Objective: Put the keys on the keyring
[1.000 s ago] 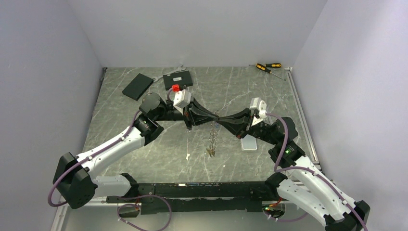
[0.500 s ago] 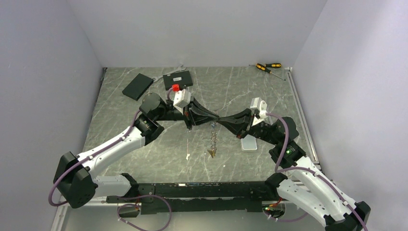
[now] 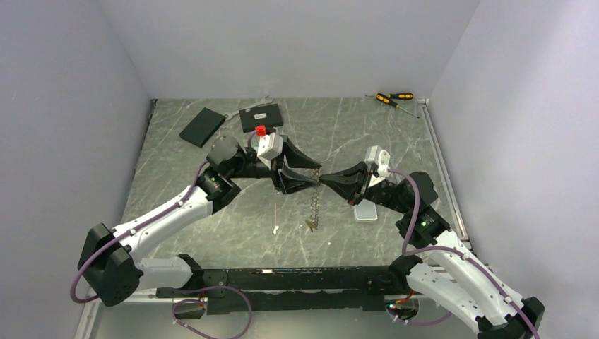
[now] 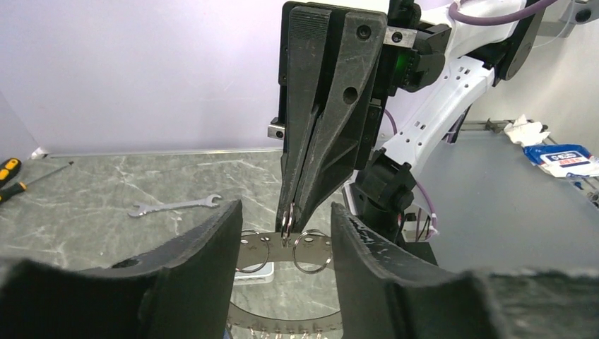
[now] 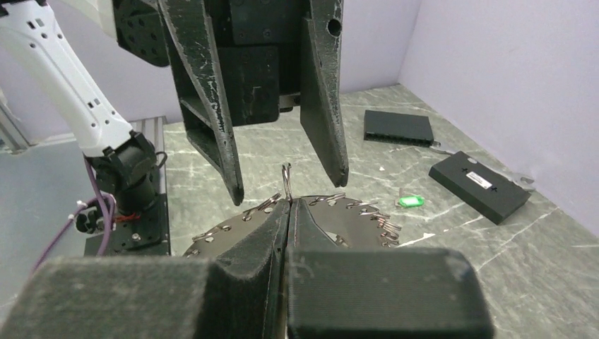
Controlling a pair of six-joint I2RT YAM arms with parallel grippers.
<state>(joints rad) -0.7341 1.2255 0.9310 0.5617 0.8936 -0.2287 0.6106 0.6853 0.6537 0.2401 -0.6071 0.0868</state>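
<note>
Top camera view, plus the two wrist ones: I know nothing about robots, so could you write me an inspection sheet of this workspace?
Surface: grey marbled table.
Job's things: keyring hangs below the right gripper, its rim lined with small metal pieces; a green-tagged key lies loose on the table.
Clutter: black boxes, wrench, screwdrivers, pale flat slab.
Grippers: left gripper has its jaws open; right gripper has its jaws shut on a small split ring of the keyring.
Cables: purple cables run along both arms.
Surroundings: plain pale walls; a blue-and-white packet and a white cloth lie beyond the table.
</note>
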